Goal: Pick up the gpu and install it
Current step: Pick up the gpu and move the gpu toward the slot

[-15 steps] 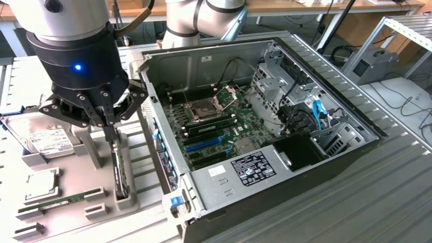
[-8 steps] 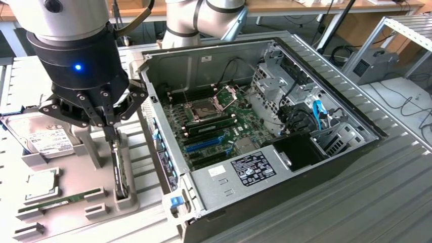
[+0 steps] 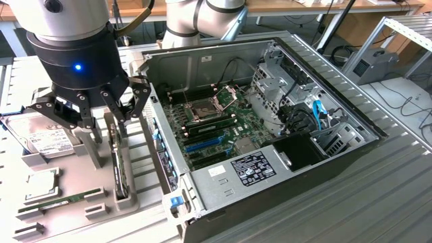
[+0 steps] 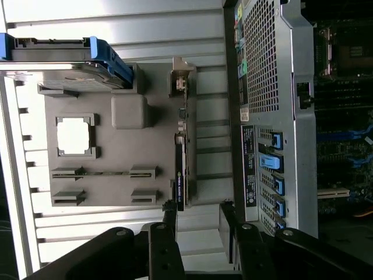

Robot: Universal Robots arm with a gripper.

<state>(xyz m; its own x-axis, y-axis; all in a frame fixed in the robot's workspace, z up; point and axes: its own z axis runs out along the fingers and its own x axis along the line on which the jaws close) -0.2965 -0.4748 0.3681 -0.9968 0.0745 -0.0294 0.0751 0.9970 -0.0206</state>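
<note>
The gpu [image 3: 119, 169] stands on its edge in a slot of the grey parts fixture [image 3: 74, 167], left of the computer case in the exterior view. It shows as a thin dark card [image 4: 180, 169] in the wrist view. My gripper [image 3: 104, 119] hangs above the card's near half and is open. Its two black fingers [image 4: 169, 224] stand apart, and nothing is held in the gripper [image 4: 198, 224]. The motherboard [image 3: 216, 121] lies exposed inside the case, with a blue expansion slot [image 3: 206, 144].
The open computer case [image 3: 324, 152] lies on its side to the exterior view's right; its perforated wall [image 4: 271, 70] is close beside the fixture. The fixture also carries a hard drive [image 3: 44, 139], a processor [image 3: 42, 185] and a RAM stick [image 3: 60, 201]. Cables and a second frame sit beyond the case.
</note>
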